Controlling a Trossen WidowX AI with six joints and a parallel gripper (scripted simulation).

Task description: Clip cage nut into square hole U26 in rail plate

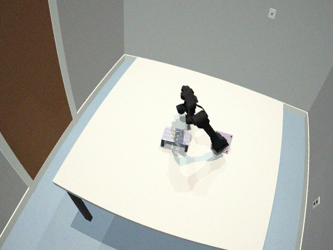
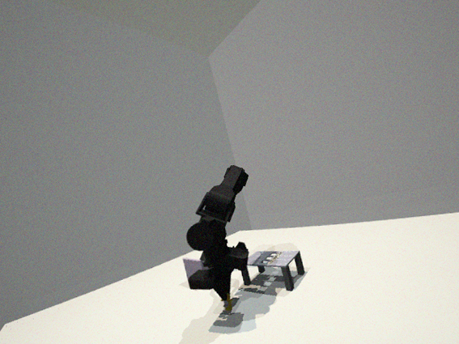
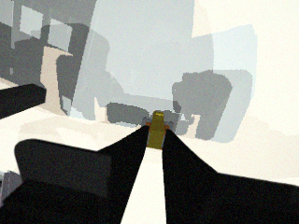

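Observation:
The yellow-brown cage nut [image 2: 228, 304] [image 3: 156, 138] is upright between the fingertips of my gripper [image 2: 225, 298] [image 3: 156, 132]. The gripper points down and is shut on the nut, with a fingertip on either side of it. The nut is low over the table; whether it touches the table I cannot tell. The nut does not show clearly in the top view. The pale lilac rail plate [image 1: 168, 132] [image 2: 289, 256] stands on dark legs beside the arm, with a row of square holes and small marks. The U26 mark is too small to read.
The arm's base [image 1: 219, 144] stands by a lilac mounting plate [image 1: 229, 138] [image 2: 194, 266], on the other side of the rail plate from the table's left edge. The arm's upper links rise above the gripper. Shadows of the arm and rail plate fall across the white table [image 1: 120, 161].

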